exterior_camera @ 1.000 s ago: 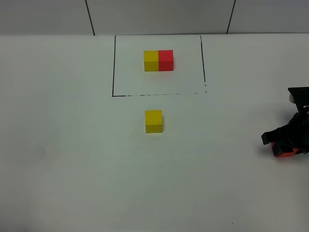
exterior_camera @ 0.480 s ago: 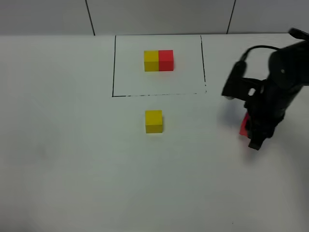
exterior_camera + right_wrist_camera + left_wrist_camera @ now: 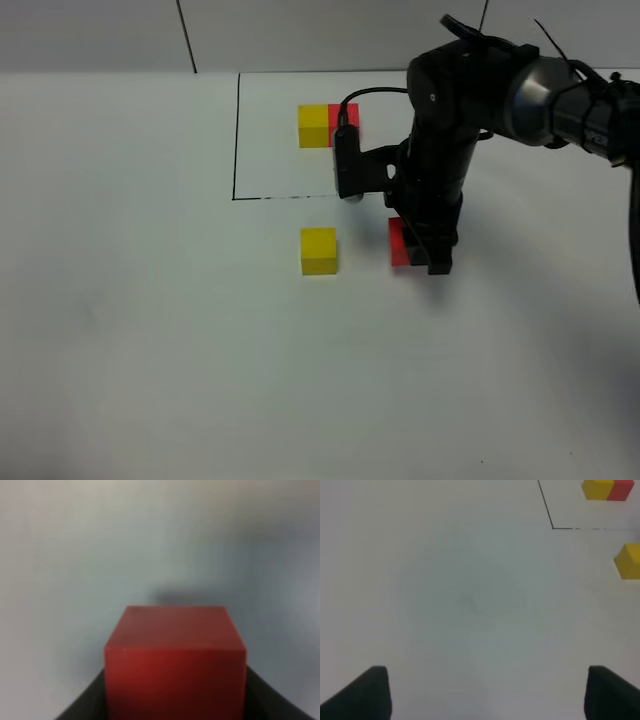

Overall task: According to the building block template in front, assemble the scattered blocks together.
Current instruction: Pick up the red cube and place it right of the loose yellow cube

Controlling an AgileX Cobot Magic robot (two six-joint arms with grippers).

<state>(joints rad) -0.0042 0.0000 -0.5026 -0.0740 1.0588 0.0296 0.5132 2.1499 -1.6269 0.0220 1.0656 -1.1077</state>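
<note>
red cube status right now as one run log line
right jaws: shut on red cube | left jaws: open, empty | red cube: right of yellow cube, apart | join: not yet done

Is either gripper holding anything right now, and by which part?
The right gripper grips the red cube by two opposite side faces. The left gripper is open, holding nothing.

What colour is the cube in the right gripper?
Red. The cube shows best in the right wrist view.
</note>
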